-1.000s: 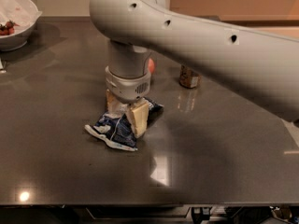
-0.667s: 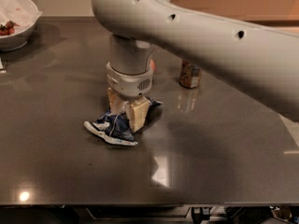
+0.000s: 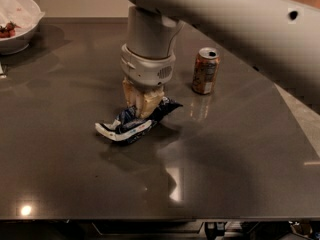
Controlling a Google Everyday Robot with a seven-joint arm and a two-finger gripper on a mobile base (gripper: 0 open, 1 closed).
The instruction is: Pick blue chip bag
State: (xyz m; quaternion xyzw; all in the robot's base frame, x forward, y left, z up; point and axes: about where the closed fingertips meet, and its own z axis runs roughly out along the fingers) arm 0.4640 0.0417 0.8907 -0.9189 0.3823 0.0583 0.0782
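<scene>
**Foil bag directly under the claw, hanging on a diagonal**

Camera view: Dark-blue crumpled foil, the blue chip bag hangs bunched in the claw just above the middle of the bench. Its long axis runs from a white crimped end at the lower left to a dark end at the upper right. The claw is right on top of it, pointing straight down and touching the bag around its middle, a little toward the upper-right half. There is no sideways offset left to close, so the pick turns on the claw keeping its hold. Its cream, rubbery-looking pads sit against the foil, and the claw is closed and has hold of the bag.

The foil is thin, creased and shiny, and I judge it likely to slip or buckle rather than hold its shape. The grey wrist above is smooth, matte plastic. A rigid copper-coloured can stands upright, well apart to the right. A white bowl sits at the far-left corner. The bench is dark, glossy and hard.
</scene>
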